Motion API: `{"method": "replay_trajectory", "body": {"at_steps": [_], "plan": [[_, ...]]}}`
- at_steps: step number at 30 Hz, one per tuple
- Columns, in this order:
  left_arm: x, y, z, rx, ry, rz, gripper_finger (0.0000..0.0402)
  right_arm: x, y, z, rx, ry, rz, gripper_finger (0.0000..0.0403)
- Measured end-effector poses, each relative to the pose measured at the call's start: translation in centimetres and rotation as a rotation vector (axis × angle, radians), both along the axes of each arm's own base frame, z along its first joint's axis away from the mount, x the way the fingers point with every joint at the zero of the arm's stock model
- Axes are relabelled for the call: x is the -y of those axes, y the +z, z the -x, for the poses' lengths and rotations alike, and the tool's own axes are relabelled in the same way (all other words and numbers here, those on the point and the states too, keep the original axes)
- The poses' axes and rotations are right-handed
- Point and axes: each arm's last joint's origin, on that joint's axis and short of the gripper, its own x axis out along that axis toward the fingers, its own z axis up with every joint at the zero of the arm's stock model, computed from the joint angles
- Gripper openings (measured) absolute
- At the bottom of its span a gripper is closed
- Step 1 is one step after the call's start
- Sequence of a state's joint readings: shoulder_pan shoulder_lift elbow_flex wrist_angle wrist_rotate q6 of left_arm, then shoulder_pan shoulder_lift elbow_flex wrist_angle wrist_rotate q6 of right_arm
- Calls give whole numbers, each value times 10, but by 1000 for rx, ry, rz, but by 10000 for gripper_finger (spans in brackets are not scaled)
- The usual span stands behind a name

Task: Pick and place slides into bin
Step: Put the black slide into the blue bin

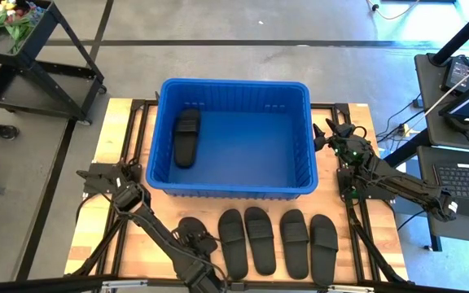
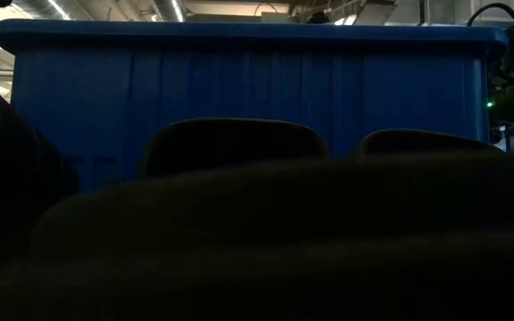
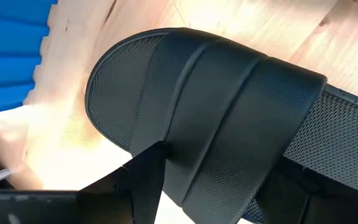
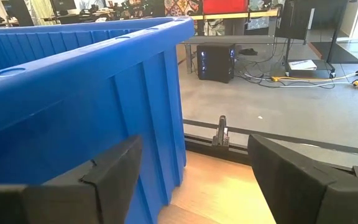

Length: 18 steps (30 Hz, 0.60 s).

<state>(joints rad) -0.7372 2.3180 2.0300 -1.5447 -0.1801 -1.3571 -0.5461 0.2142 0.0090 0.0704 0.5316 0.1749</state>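
From above, the blue bin (image 1: 236,134) sits at the far middle of the wooden table (image 1: 112,138), a rectangular plastic tub with ribbed upper walls and a rolled rim. One black slide (image 1: 186,137) lies inside it near the left wall, lengthwise. In front of the bin, five more slides lie in a row along the table's near edge: the leftmost slide (image 1: 192,236) under the left tool (image 1: 195,241), then four free slides (image 1: 278,239) side by side, toes toward the bin.

Only the left wrist view shows the grip up close: the left tool's dark fingers (image 3: 143,180) straddle the wide ribbed strap of that leftmost slide, one finger at the strap's edge against the sole. The jaws stand wide around the strap; whether they squeeze it cannot be told. The sole has a fine mesh-like texture and a rounded oval toe, and the strap is matte with raised bands. Pale wood grain and a corner of blue wall show beside it.

The right wrist view shows the right tool (image 4: 194,180) open and empty, its fingers well apart, just beside the bin's outer right wall with its vertical ribs.

The low view gives little beyond the bin's blue front wall rising behind dark, arched strap outlines.
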Motion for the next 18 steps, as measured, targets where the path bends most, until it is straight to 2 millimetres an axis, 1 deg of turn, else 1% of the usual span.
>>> {"method": "replay_trajectory", "body": {"at_steps": [4,9,13,17,18], "plan": [[-3,0,1,-19,0,-22,185,0,0,0,0,0,0,294],[-6,-1,-1,-17,5,-32,140,0,0,0,0,0,0,294],[-9,-1,-3,-19,13,-37,89,0,0,0,0,0,0,294],[-12,0,-5,-28,31,-27,21,0,0,0,0,0,0,294],[-13,1,-7,-32,39,-19,13,0,0,0,0,0,0,294]]}}
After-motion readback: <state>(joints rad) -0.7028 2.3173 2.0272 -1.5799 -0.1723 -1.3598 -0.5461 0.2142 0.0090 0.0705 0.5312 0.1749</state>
